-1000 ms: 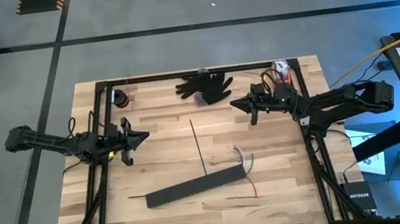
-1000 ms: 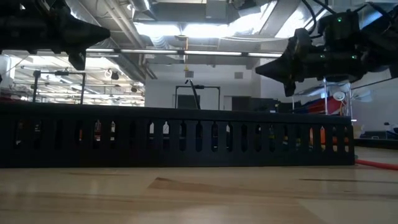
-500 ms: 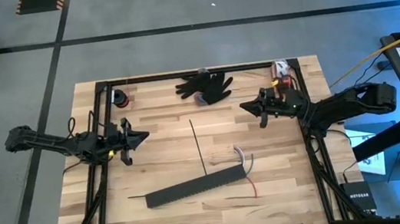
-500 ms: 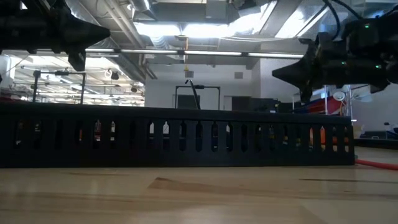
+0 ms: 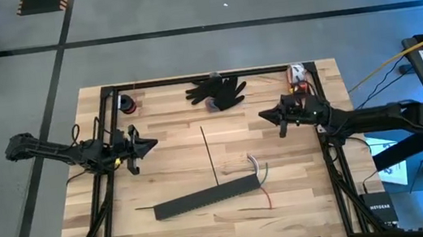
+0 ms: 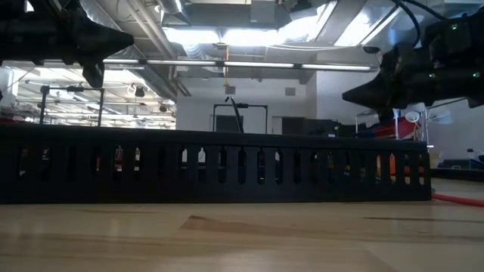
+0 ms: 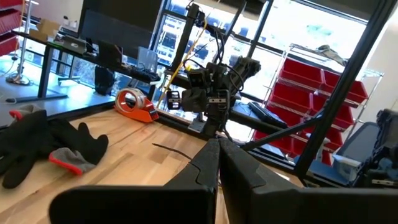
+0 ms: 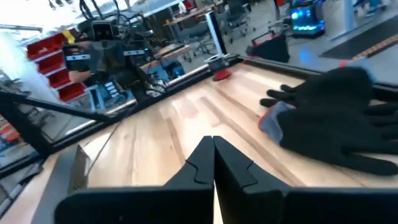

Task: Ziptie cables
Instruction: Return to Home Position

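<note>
The cables, a curved grey wire (image 5: 257,164) and a thin red wire (image 5: 269,198), lie on the wooden table by the right end of the long black slotted bar (image 5: 205,197). The ziptie (image 5: 209,156), a thin straight dark strip, sticks up mid-table, its near end reaching the bar. My left gripper (image 5: 154,145) hovers shut at the table's left, pointing right. My right gripper (image 5: 262,115) hovers shut at the table's right, pointing left. Both hold nothing and stand well above the table in the low view (image 6: 128,38) (image 6: 348,97).
Black gloves (image 5: 216,92) lie at the far edge, and a tape roll (image 5: 126,105) sits at the far right corner. A black frame (image 5: 206,76) runs around the table. In the low view the slotted bar (image 6: 219,166) fills the foreground.
My right gripper has drawn back toward the table's right edge and sunk slightly, staying shut and pointing left. The cables, ziptie and bar are as before.
</note>
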Controlling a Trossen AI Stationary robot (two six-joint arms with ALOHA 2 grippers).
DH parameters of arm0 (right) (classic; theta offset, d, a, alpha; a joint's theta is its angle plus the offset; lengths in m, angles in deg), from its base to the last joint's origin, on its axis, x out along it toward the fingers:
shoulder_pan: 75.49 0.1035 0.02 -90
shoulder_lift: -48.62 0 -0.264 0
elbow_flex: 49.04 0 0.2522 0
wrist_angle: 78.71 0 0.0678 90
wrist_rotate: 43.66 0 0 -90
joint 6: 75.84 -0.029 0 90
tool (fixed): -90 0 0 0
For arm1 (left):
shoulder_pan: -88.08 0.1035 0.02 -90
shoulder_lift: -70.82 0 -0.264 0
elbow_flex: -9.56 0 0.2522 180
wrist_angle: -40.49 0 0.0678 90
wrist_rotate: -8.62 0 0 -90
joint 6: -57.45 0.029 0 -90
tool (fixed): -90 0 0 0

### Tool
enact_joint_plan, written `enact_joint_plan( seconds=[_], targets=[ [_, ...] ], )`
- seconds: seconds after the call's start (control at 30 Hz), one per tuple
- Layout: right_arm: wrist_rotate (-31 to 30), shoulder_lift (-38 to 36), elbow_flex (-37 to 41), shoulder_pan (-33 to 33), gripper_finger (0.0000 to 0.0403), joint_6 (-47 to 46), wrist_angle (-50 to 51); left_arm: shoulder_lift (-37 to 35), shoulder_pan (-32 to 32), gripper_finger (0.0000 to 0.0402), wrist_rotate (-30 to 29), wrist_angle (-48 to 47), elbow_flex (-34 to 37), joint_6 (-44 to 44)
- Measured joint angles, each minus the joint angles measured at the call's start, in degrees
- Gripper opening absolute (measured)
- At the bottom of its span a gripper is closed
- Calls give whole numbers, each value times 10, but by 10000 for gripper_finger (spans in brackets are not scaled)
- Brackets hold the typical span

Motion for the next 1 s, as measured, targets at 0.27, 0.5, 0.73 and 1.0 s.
enact_joint_plan(
  seconds=[0.27,0.5,0.73,1.0],
  targets=[
    [-73,-173,0,0,0,13,189,0,0,5,-8,1,0,-1],
    [-93,-316,0,0,0,13,336,0,0,5,-10,1,0,-2],
    [-79,-456,0,0,0,33,436,0,0,5,-11,0,0,-1],
    [-18,-486,0,0,0,43,427,0,22,5,-77,-26,0,29]
  ],
)
